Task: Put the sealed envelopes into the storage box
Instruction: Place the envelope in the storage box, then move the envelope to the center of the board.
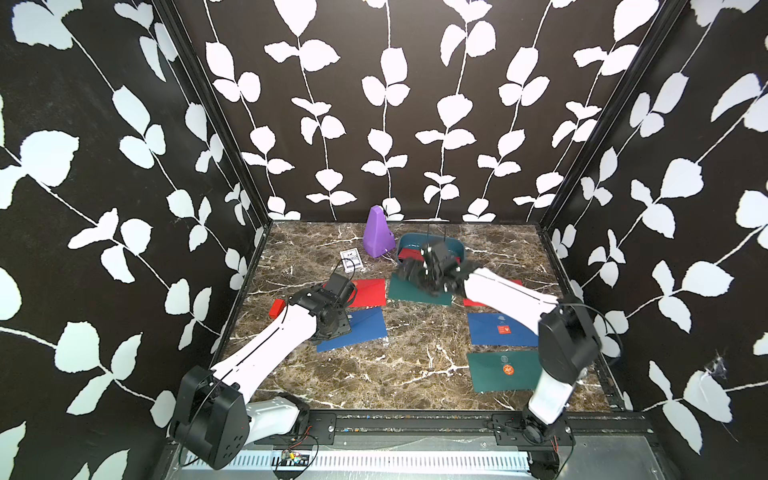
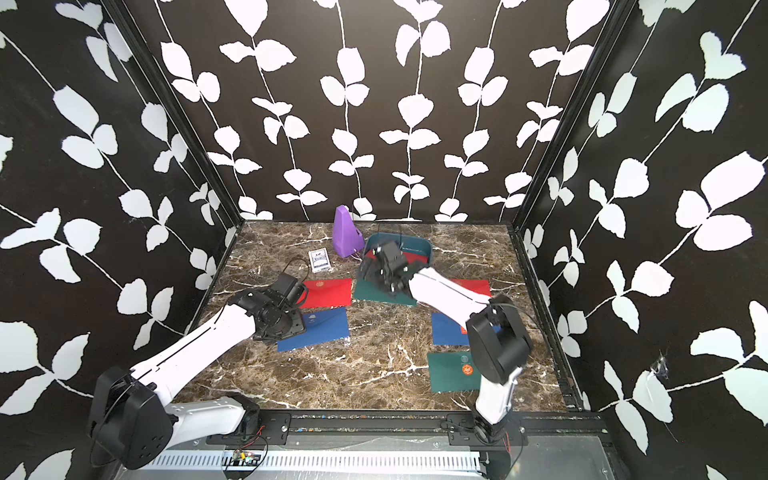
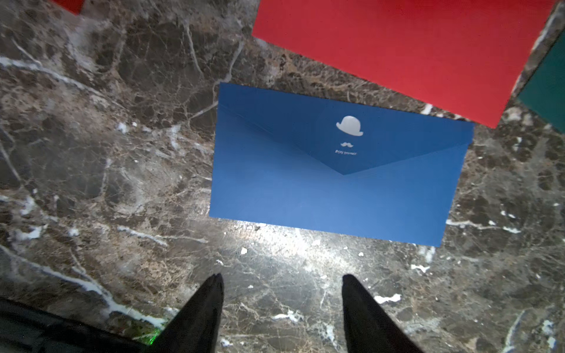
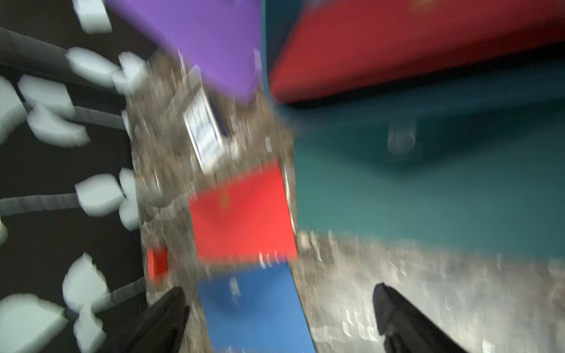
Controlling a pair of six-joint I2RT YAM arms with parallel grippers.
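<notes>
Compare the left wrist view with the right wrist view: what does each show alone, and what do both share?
Left wrist only: the emblem on the blue envelope, clearly a hat and moustache. Right wrist only, blurred: purple pyramid, white card pack, storage box with its boxed red envelope. Both: the blue envelope, the tabletop red envelope, the marble table, plus an open end effector each: left end effector, right end effector.

Seven envelopes (image 1: 365,328), one box (image 1: 413,240)
</notes>
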